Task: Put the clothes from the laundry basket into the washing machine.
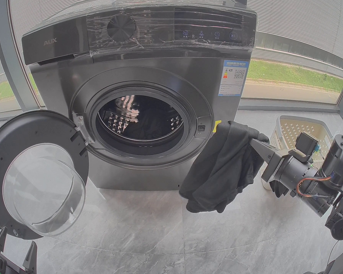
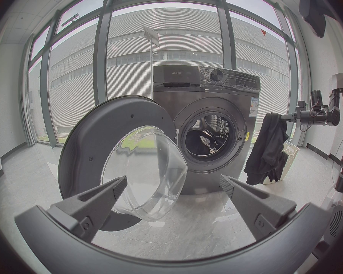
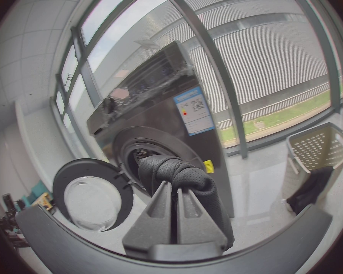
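The grey washing machine (image 1: 141, 77) stands ahead with its round door (image 1: 34, 172) swung open to the left and the drum (image 1: 141, 120) dark inside. My right gripper (image 1: 255, 143) is shut on a black garment (image 1: 221, 168) that hangs in the air just right of the drum opening. In the right wrist view the cloth (image 3: 183, 176) bunches over the closed fingers (image 3: 160, 210). The cream laundry basket (image 1: 293, 128) stands on the floor to the right, behind that arm; more dark cloth (image 3: 312, 187) droops over its side. My left gripper (image 2: 171, 195) is open, low at the front left.
Grey tiled floor (image 1: 152, 225) spreads in front of the machine. Tall windows run behind it. The open door (image 2: 118, 160) sticks out toward my left arm. The basket (image 3: 320, 149) stands by the window wall.
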